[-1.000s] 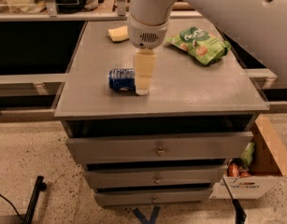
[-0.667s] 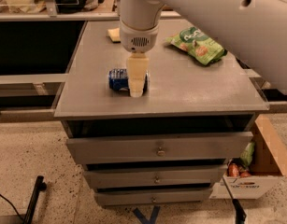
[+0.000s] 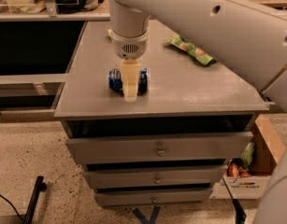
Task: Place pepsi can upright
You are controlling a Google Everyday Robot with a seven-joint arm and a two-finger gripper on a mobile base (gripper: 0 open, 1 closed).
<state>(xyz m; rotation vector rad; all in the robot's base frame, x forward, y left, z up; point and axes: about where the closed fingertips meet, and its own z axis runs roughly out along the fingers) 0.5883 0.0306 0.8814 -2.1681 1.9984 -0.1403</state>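
Your gripper [image 3: 129, 87] hangs straight down from the white arm [image 3: 218, 17], which sweeps in from the upper right and ends in a round wrist housing [image 3: 129, 45] above the near left part of the grey cabinet top [image 3: 190, 90]. The cream-coloured end of the gripper sits directly over the pepsi can [image 3: 115, 80] and covers its middle, so you see only the can's two blue ends sticking out to the left and right of it. The can lies on its side on the cabinet top, its long axis running left to right, close to the near edge and left of centre. The gripper is right at the can, but from this angle you cannot tell whether it is spread around the can, clamped on it, or only resting in front of it. Farther back and to the right, well apart from the can, a green snack bag [image 3: 190, 49] lies flat on the same surface. Below the top you have three drawers, and the top drawer [image 3: 157, 148] stands slightly out from the cabinet front. On the floor to the right of the cabinet stands a cardboard box [image 3: 263, 146] with some packaged items showing in it.
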